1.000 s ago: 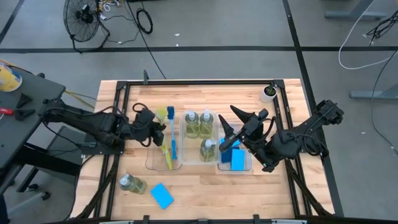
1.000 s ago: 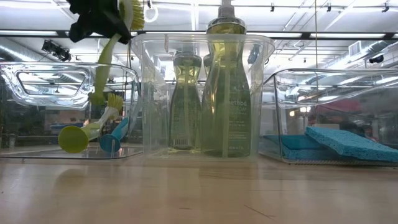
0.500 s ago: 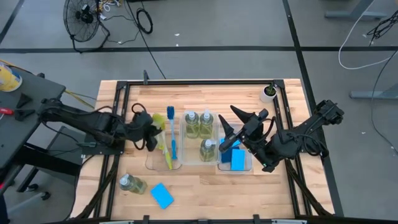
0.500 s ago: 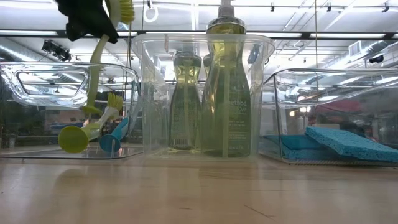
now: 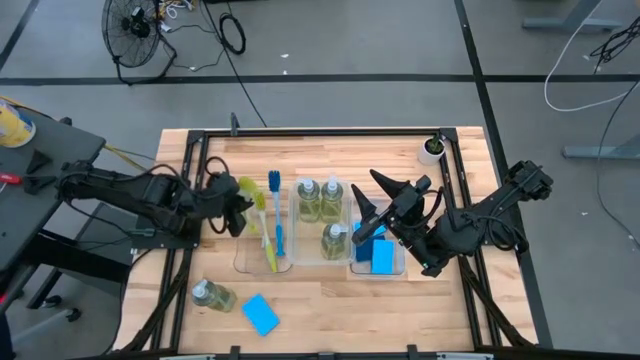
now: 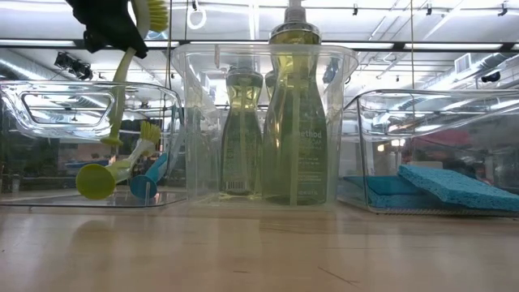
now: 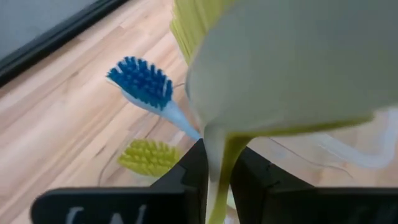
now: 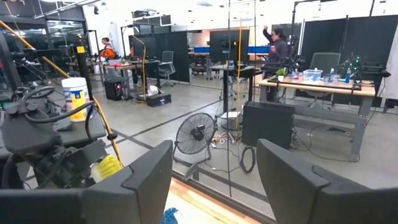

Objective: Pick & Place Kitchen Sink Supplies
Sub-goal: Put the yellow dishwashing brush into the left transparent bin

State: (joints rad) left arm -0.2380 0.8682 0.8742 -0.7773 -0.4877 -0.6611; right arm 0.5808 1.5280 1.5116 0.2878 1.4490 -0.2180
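My left gripper (image 5: 232,205) is shut on a yellow-green dish brush (image 5: 248,192) and holds it over the left clear tray (image 5: 240,262). In the low view the brush (image 6: 122,89) hangs head-up below the gripper (image 6: 113,24). A blue brush (image 5: 276,215) and another yellow-green brush (image 5: 266,248) lie in that tray. The middle tray holds three soap bottles (image 5: 320,200). Blue sponges (image 5: 380,255) lie in the right tray. My right gripper (image 5: 375,193) hovers open above that tray. One bottle (image 5: 213,295) stands upright and one sponge (image 5: 261,313) lies flat on the table near its front edge. My left gripper pinches the brush between its two fingers at the thin neck (image 7: 219,155) just below the bristle head (image 7: 280,68). The fingers come from the table's left side. The brush is lifted clear, head up, and its handle (image 6: 117,105) slants down into the left tray's space.
A small white cup (image 5: 432,150) stands at the table's far right corner. A black frame (image 5: 320,131) runs around the table top. Bare wood lies in front of the trays. Beyond the table are a floor fan (image 8: 196,137), desks and people.
My left gripper has moved toward the table's left edge, carrying the brush with it. The brush stays head-up with its handle hanging over the left tray. My right arm has kept still.
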